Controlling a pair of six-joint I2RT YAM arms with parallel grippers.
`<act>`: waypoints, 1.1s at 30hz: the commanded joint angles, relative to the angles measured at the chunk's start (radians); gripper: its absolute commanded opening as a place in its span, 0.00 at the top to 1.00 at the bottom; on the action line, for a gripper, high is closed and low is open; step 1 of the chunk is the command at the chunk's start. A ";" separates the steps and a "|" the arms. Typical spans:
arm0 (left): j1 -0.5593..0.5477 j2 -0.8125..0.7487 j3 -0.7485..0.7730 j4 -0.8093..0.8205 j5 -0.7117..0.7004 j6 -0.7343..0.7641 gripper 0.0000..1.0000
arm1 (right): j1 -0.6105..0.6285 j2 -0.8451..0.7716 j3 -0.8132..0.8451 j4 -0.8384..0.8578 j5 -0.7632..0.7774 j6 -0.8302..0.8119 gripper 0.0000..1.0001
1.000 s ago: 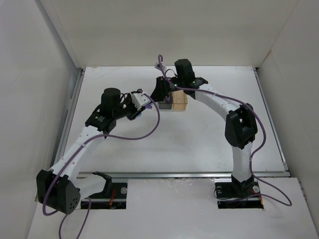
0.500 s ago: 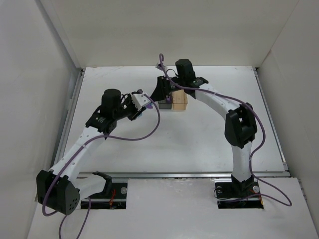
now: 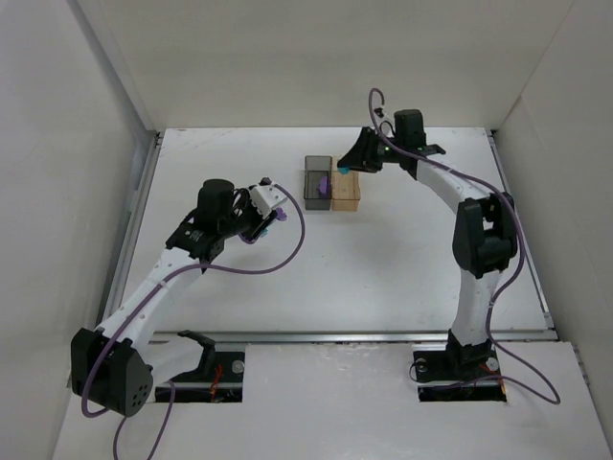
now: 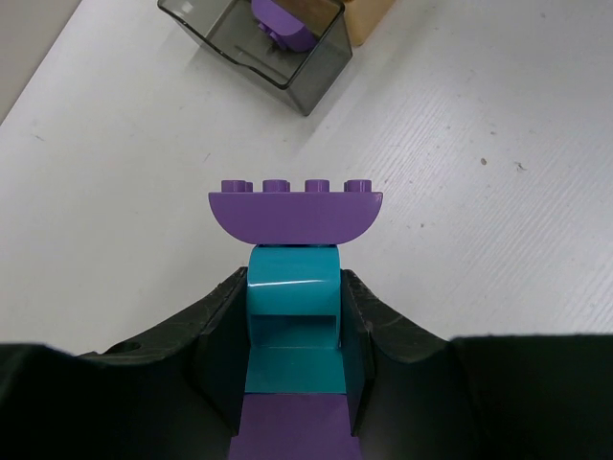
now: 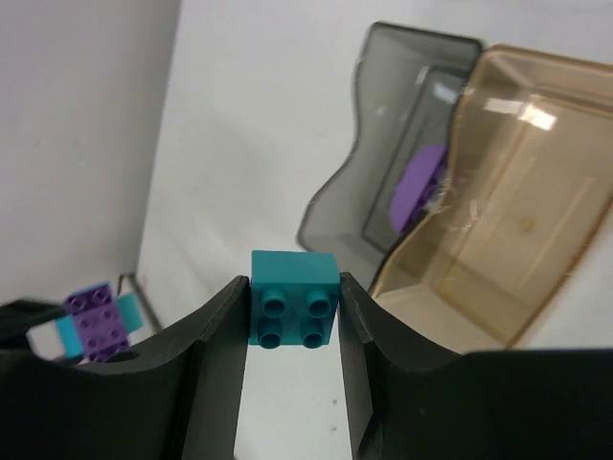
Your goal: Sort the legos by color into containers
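On the left of the table (image 3: pixel 402 259), the left arm reaches forward with its elbow bent. The left gripper (image 4: pixel 292 321) pinches a teal piece (image 4: pixel 292 302) that has a curved purple brick (image 4: pixel 295 213) stacked on top, near the grey container (image 3: pixel 311 182). That container holds a purple brick (image 3: pixel 326 182) and touches the amber container (image 3: pixel 349 192) on its right. The right arm stretches far forward. The right gripper (image 5: pixel 293 302), above the amber container's far part, is clamped on a square teal brick (image 5: pixel 293 292).
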 commanded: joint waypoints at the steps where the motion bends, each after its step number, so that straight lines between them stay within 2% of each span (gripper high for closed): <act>1: 0.001 -0.005 0.010 0.021 -0.004 -0.023 1.00 | 0.050 -0.010 0.030 -0.040 0.233 0.005 1.00; 5: 0.001 -0.005 0.010 0.030 -0.004 -0.014 1.00 | 0.050 0.059 0.107 -0.208 0.459 -0.052 1.00; 6: 0.001 0.004 0.019 0.030 -0.004 -0.014 1.00 | 0.050 0.073 0.137 -0.229 0.460 -0.063 0.85; 9: 0.001 0.004 0.019 0.030 -0.004 -0.014 1.00 | 0.050 0.099 0.159 -0.271 0.460 -0.099 0.59; 10: 0.001 0.004 0.019 0.041 -0.004 -0.014 1.00 | 0.050 0.090 0.159 -0.285 0.475 -0.109 0.43; 12: 0.001 0.004 0.019 0.041 -0.004 -0.014 1.00 | 0.050 0.074 0.148 -0.285 0.484 -0.109 0.25; 13: 0.001 0.004 0.019 0.041 -0.004 -0.014 1.00 | 0.050 0.064 0.148 -0.285 0.484 -0.119 0.14; 15: 0.001 0.004 0.019 0.041 0.007 -0.014 1.00 | 0.050 0.028 0.139 -0.253 0.413 -0.156 0.01; 21: 0.001 0.004 0.039 0.041 0.048 -0.005 1.00 | 0.168 -0.102 0.136 -0.239 0.325 -0.421 0.00; 24: 0.001 0.004 0.048 0.051 0.073 0.018 1.00 | 0.179 -0.160 0.041 -0.139 -0.018 -0.399 0.00; 26: 0.001 0.004 0.057 0.076 0.082 0.041 1.00 | 0.179 -0.160 0.009 -0.006 -0.249 -0.327 0.00; 29: 0.001 -0.016 0.057 0.110 0.116 0.076 1.00 | 0.231 -0.116 0.041 0.022 -0.361 -0.277 0.00; 33: 0.001 -0.035 0.057 0.131 0.145 0.122 1.00 | 0.284 -0.070 0.079 0.022 -0.361 -0.268 0.00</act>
